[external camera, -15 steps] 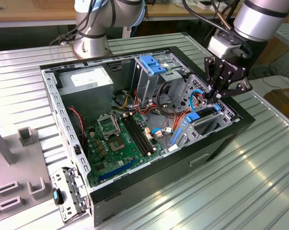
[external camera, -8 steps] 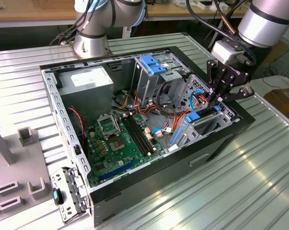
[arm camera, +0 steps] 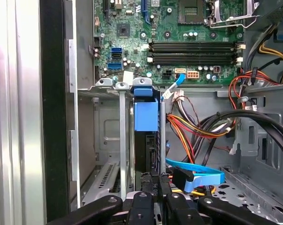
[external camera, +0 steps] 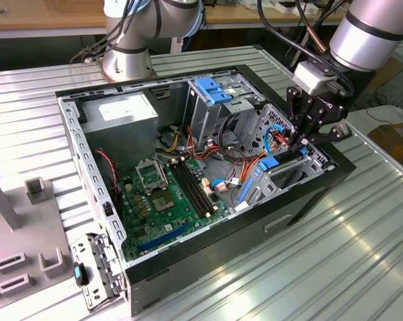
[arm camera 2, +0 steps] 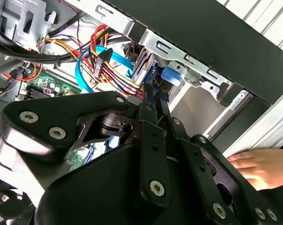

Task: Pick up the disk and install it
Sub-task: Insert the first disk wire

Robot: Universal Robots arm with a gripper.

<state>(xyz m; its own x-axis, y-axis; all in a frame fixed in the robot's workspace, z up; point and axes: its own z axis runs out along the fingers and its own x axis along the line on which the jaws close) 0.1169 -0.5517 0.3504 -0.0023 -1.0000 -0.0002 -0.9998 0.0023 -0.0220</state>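
Observation:
The disk [arm camera: 146,115] stands on edge in a slot of the metal drive bay at the case's front end, with its bright blue rail facing outward. In the exterior view the disk's [external camera: 269,162] blue rail shows inside the bay at that view's right. My gripper [external camera: 300,142] hangs directly over it with its black fingers reaching down into the bay. In both wrist views the gripper's [arm camera: 154,180] thin fingers sit close together on either side of the disk's dark edge. The gripper [arm camera 2: 154,96] ends just short of the blue tab [arm camera 2: 172,75].
The open computer case [external camera: 308,200] lies on a ribbed metal table. Inside are a green motherboard [external camera: 168,200], a grey power-supply box [external camera: 124,110], a tall cage with a blue top [external camera: 214,90] and bundled cables [arm camera: 197,129]. A person's hand [arm camera 2: 258,166] rests outside the case.

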